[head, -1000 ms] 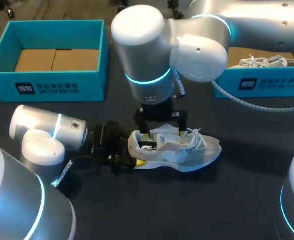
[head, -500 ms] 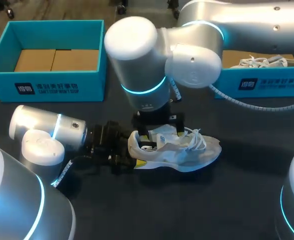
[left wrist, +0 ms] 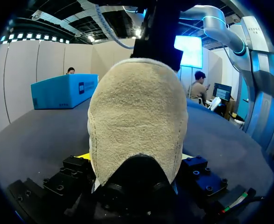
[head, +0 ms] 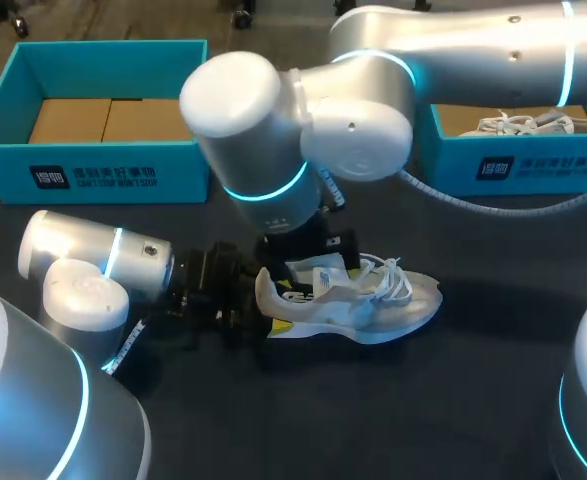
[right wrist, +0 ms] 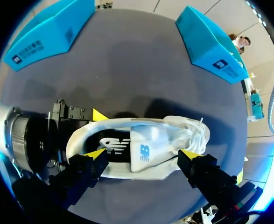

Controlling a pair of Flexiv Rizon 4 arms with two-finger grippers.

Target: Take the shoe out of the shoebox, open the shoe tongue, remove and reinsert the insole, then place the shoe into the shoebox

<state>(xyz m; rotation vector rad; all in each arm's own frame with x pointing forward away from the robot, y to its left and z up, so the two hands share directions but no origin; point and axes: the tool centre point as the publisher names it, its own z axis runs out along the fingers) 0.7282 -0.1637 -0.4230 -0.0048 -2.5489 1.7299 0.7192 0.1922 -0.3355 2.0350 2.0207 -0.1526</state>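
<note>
A white laced shoe [head: 373, 300] stands on the dark table, toe to the right. My left gripper [head: 265, 303] is shut on its heel; the left wrist view is filled by the beige heel [left wrist: 137, 126] between the fingers [left wrist: 200, 171]. My right arm reaches in over the shoe. Its gripper [head: 318, 258] hangs open just above the shoe's opening. In the right wrist view its yellow fingertips [right wrist: 97, 155] stand either side of the raised white tongue [right wrist: 144, 150], touching nothing. The dark inside of the shoe [right wrist: 106, 144] shows.
A teal shoebox [head: 103, 165] with a cardboard insert stands at the back left. Another teal shoebox [head: 518, 165] at the back right holds a second white shoe [head: 528, 122]. A cable [head: 473, 205] from my right arm trails over the table.
My right arm has swung leftward and lowered over the shoe. The shoe and the left gripper have not moved.
</note>
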